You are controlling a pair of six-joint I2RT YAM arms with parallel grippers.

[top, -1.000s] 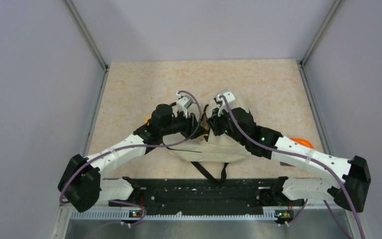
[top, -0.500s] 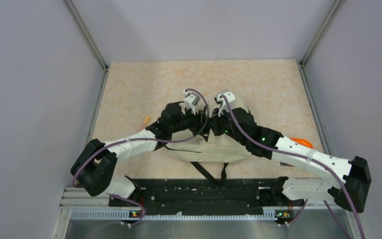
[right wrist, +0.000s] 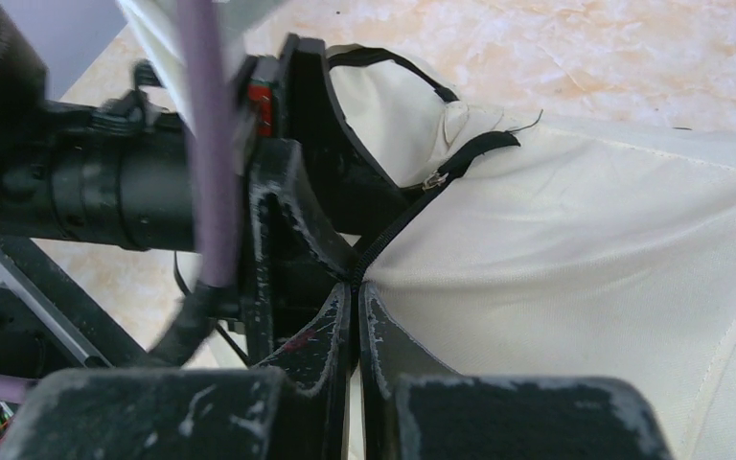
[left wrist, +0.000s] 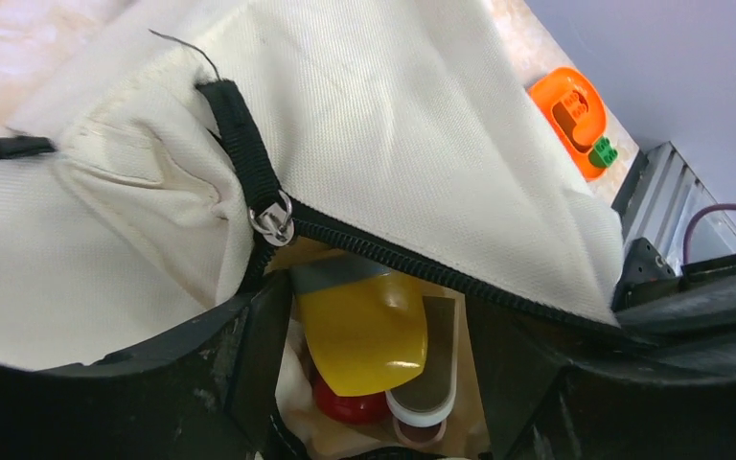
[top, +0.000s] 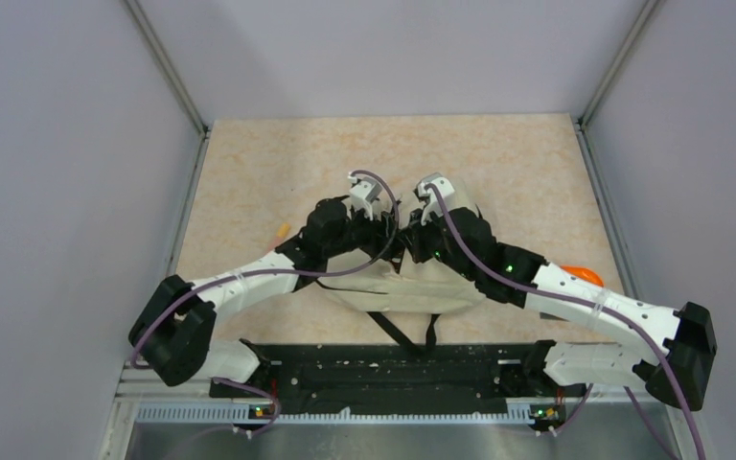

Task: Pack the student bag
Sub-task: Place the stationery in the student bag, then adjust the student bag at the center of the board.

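The cream student bag (top: pixel 412 287) lies mid-table under both arms. My right gripper (right wrist: pixel 356 321) is shut on the bag's zipper edge (right wrist: pixel 388 225) and holds the mouth apart. In the left wrist view the black zipper (left wrist: pixel 422 264) frames the opening. My left gripper (left wrist: pixel 379 383) reaches into it, open, with its fingers (left wrist: pixel 249 364) set wide. Between them, clear of both, lies a yellow object with a grey band (left wrist: pixel 364 326). Under it sit a red piece (left wrist: pixel 345 402) and a white-rimmed grey oblong (left wrist: pixel 431 374). From above, the left gripper (top: pixel 390 238) is hidden by its wrist.
An orange toy with a green block (left wrist: pixel 575 115) lies on the table right of the bag, partly behind the right arm (top: pixel 580 275). A small orange item (top: pixel 281 231) lies left of the left arm. Grey walls enclose the table, with the black mounting rail (top: pixel 383 369) at the near edge.
The left arm's wrist has moved slightly over the bag mouth and its elbow has shifted, with the small orange item on the left still in view. The right arm has stayed put.
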